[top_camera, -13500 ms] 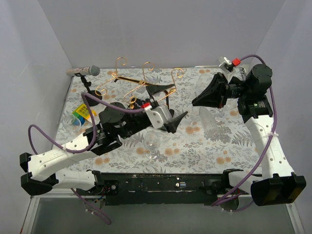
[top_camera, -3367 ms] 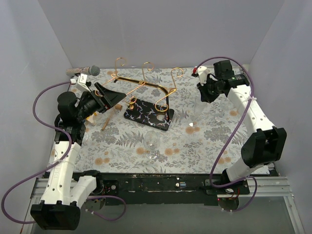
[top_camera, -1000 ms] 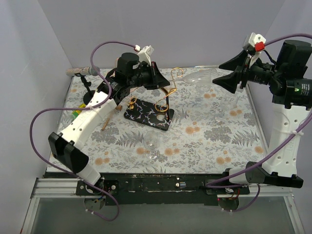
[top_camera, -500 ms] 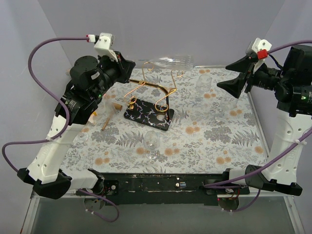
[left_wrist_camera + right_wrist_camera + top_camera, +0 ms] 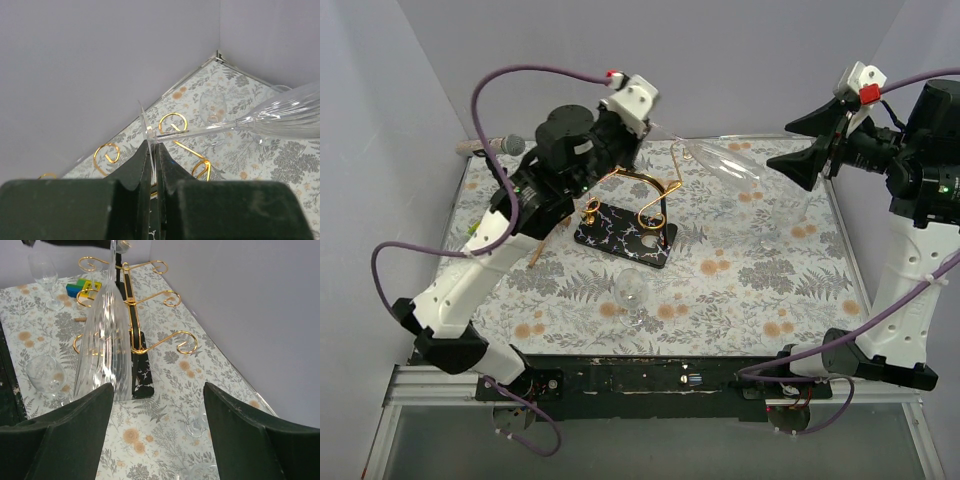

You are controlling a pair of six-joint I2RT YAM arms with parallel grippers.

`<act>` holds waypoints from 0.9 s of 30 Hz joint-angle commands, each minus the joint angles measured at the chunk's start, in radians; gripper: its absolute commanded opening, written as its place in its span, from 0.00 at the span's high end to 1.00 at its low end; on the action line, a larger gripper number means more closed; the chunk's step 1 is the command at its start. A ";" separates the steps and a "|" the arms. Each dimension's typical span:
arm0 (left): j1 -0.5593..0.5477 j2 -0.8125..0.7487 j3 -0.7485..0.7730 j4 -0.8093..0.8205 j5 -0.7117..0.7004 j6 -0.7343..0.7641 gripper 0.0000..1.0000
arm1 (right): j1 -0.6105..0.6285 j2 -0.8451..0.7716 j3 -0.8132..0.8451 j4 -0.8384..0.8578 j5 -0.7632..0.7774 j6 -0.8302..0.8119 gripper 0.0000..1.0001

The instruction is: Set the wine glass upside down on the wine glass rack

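The wine glass point(image 5: 722, 167) hangs on its side in the air above the rack's right end. My left gripper point(image 5: 642, 130) is shut on it; in the left wrist view the fingers point(image 5: 142, 160) pinch its round foot, and stem and ribbed bowl point(image 5: 292, 117) run off to the right. My right gripper point(image 5: 778, 147) stands open just right of the bowl's mouth, not touching it; in the right wrist view the bowl point(image 5: 102, 335) lies ahead of the left finger point(image 5: 75, 430). The gold wine glass rack point(image 5: 642, 184) stands on its black veined base point(image 5: 620, 230).
Another wine glass point(image 5: 630, 290) stands on the flowered cloth in front of the rack. More glasses point(image 5: 46, 372) point(image 5: 47, 270) and a glass foot point(image 5: 196, 424) dot the cloth. A microphone point(image 5: 490, 147) lies back left, coloured blocks point(image 5: 82, 287) beside it.
My left arm has swung right and carried the glass from above the rack's back towards the right gripper. The right gripper's fingers have spread wider and moved up and to the right.
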 commanded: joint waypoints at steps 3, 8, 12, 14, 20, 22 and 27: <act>-0.177 0.092 0.046 0.097 -0.148 0.320 1.00 | -0.008 0.038 -0.004 0.086 -0.060 0.092 0.20; -0.263 0.142 0.023 0.188 -0.168 0.489 1.00 | -0.001 0.058 -0.099 0.189 -0.198 0.236 0.23; -0.307 0.178 0.011 0.251 -0.174 0.579 1.00 | 0.064 0.073 -0.180 0.210 -0.199 0.257 0.24; -0.326 0.188 0.003 0.275 -0.175 0.612 1.00 | 0.105 0.076 -0.211 0.210 -0.168 0.251 0.25; -0.364 0.190 -0.027 0.316 -0.188 0.668 1.00 | 0.203 0.098 -0.250 0.164 -0.071 0.208 0.29; -0.372 0.188 -0.039 0.321 -0.189 0.678 1.00 | 0.216 0.101 -0.253 0.161 -0.070 0.206 0.33; -0.382 0.187 -0.076 0.341 -0.211 0.714 1.00 | 0.245 0.104 -0.263 0.157 -0.063 0.204 0.49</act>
